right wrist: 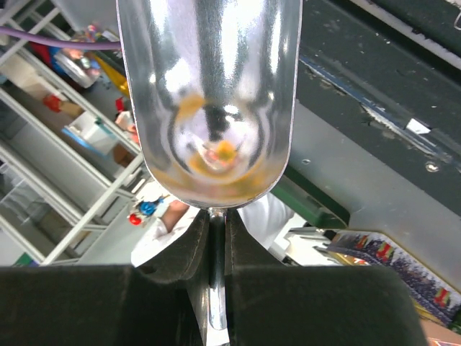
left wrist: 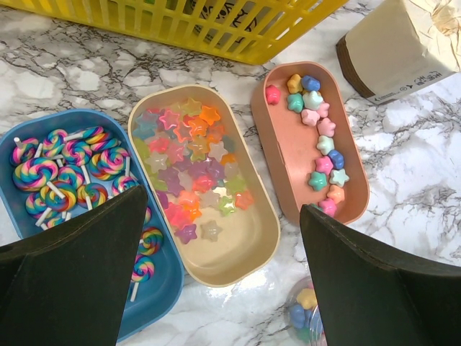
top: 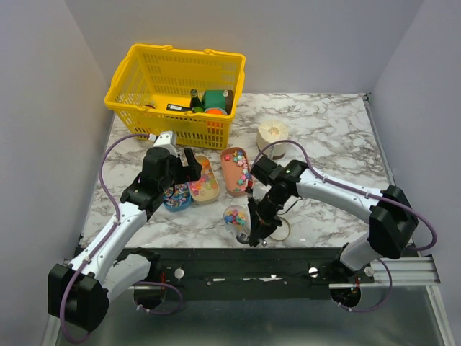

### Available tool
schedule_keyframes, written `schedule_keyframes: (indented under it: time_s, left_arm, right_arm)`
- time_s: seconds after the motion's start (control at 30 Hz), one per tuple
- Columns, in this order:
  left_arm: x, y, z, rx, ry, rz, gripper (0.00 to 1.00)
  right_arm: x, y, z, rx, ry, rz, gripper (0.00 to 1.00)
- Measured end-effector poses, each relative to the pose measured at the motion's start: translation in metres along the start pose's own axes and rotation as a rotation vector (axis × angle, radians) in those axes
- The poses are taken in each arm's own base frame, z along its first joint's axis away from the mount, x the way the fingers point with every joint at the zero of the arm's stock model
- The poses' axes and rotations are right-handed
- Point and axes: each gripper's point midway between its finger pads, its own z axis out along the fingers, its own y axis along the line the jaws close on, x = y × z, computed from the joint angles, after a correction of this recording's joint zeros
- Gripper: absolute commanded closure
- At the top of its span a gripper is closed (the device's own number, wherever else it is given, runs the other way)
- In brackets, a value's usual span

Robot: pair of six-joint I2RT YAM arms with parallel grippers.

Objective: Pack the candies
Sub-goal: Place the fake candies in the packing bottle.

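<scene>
1. You have a marble table (top: 338, 158) carrying everything, with a yellow basket (top: 144, 79) of goods at its far left corner.
2. Your left gripper (left wrist: 223, 207) hangs over the trays, jaws spread wide, nothing between them.
3. Your right gripper (right wrist: 216, 241) is clenched on the thin handle of a metal scoop (right wrist: 209, 86), near the table's front edge just right of the clear cup (top: 236, 216).
4. Three oval trays lie side by side in front of the basket: a blue tray (left wrist: 162, 301) of lollipops (left wrist: 65, 162), a beige tray (left wrist: 251, 252), and a pink tray (left wrist: 287, 166).
5. The clear cup stands in front of the pink tray, partly filled with sweets.
6. The candies (left wrist: 325, 127) run in a line along the pink tray's right side. Star-shaped ones fill most of the beige tray.
</scene>
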Motion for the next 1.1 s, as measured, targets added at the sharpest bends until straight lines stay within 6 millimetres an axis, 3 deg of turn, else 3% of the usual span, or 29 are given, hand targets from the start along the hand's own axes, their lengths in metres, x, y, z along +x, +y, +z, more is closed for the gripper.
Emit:
schedule_keyframes:
  time_s: [0.3,0.47,0.83,1.1]
  left_arm:
    - [0.000,-0.001,0.000,0.007,0.002,0.000,0.01]
    - [0.003,-0.015,-0.002,0.079,0.024,-0.016,0.01]
    - [0.016,-0.060,-0.014,0.293,0.109,-0.073,0.02]
    - [0.024,-0.067,-0.018,0.335,0.147,-0.070,0.02]
  right_arm:
    - [0.000,0.001,0.000,-0.010,0.003,0.017,0.99]
    - [-0.008,0.004,-0.005,0.012,-0.045,-0.013,0.99]
    - [-0.045,0.040,-0.031,0.115,-0.301,-0.260,0.99]
    - [-0.070,0.064,-0.051,0.193,-0.438,-0.395,0.99]
